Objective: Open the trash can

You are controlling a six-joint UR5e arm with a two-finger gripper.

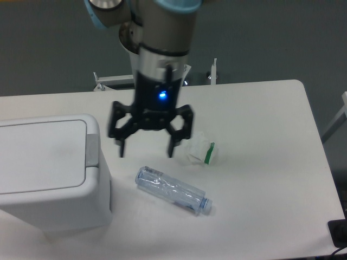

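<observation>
The trash can is a large white boxy bin at the left of the table, its flat lid down and a grey push-tab on its right edge. My gripper hangs open above the table, just right of the tab and above the bottle. Nothing sits between its black fingers. A blue light glows on its body.
A clear crushed plastic bottle lies on the table below the gripper. A crumpled white wrapper with a green edge lies to the right, partly behind one finger. The arm's base post stands behind the table's far edge.
</observation>
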